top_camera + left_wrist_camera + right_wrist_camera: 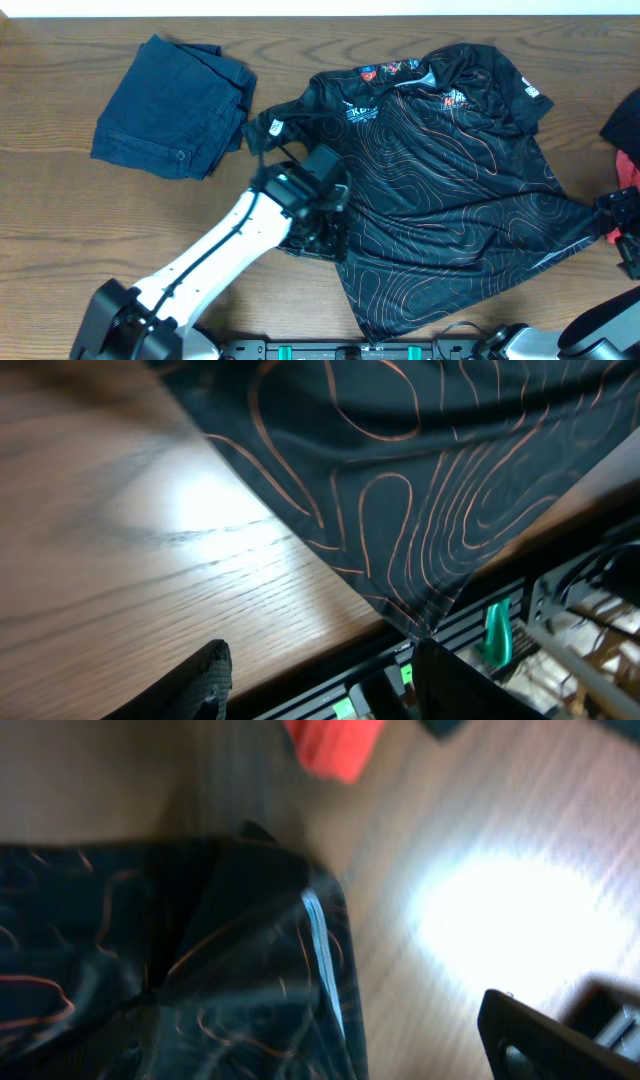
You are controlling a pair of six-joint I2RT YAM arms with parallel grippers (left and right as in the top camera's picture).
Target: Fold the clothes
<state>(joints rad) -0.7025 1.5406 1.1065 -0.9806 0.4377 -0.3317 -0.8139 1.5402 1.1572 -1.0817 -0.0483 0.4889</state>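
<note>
- The left gripper (320, 228) is seen over the near left edge of the black jersey (450, 180), at the end of the white arm that reaches in from the near left corner.
- In the left wrist view its fingers (205, 675) are found apart. Bare wood is seen between them and no cloth is clamped.
- In the same view a corner of the jersey's hem is seen just beside the other finger, with the cloth spreading away from the jaws.
- The right gripper (622, 228) is placed at the right edge of the table (60, 220), just beside the jersey's near right corner.
- In the right wrist view both fingers are shown, one at each side. The jaws are judged parted, and the turned-up corner with its pale stripe lies on the wood, unclamped.
- The jersey is laid out flat, chest side up, on the centre and right of the table.
- Its collar (425, 75) is pointed to the far edge and its hem (480, 290) to the robot. The long axis runs far to near, tilted slightly, with the hem's right corner drawn out towards the right gripper.
- A folded navy denim garment (170, 105) is noted at the far left, near the jersey's sleeve.
- A red garment (628, 168) is noted at the right edge.
</note>
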